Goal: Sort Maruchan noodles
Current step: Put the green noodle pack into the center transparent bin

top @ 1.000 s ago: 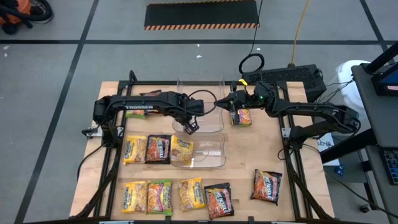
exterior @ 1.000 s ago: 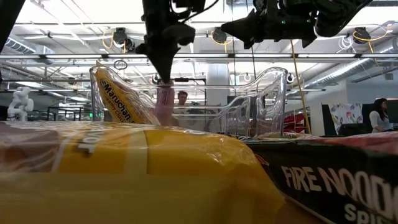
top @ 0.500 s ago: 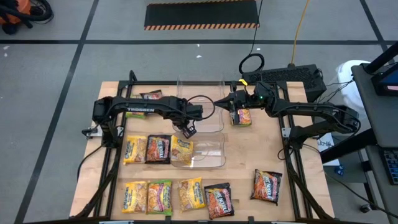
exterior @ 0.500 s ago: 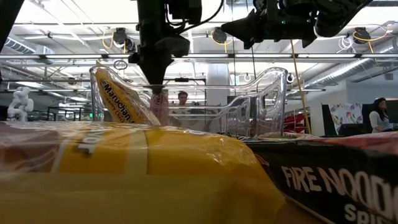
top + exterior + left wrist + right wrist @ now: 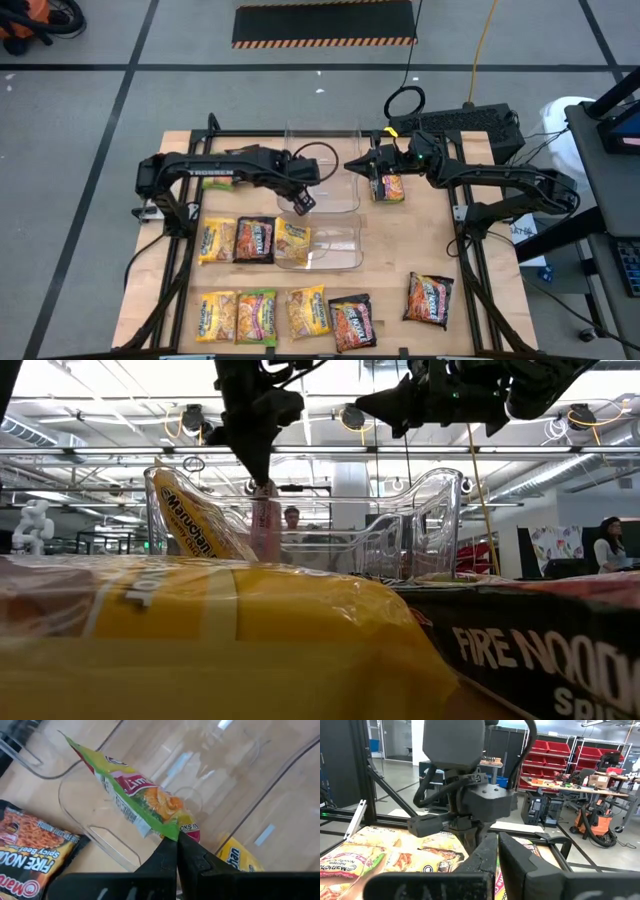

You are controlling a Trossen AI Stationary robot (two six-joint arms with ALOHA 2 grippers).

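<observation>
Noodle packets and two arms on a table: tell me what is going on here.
A two-armed robot is sorting noodle packets into clear bins. The left gripper, jaws shut, holds a green packet by its edge over the clear bins at the middle of the table. The right gripper, jaws shut, is empty above the table beside the far bin. Other packets lie flat in two rows along the near side, not yet sorted.
</observation>
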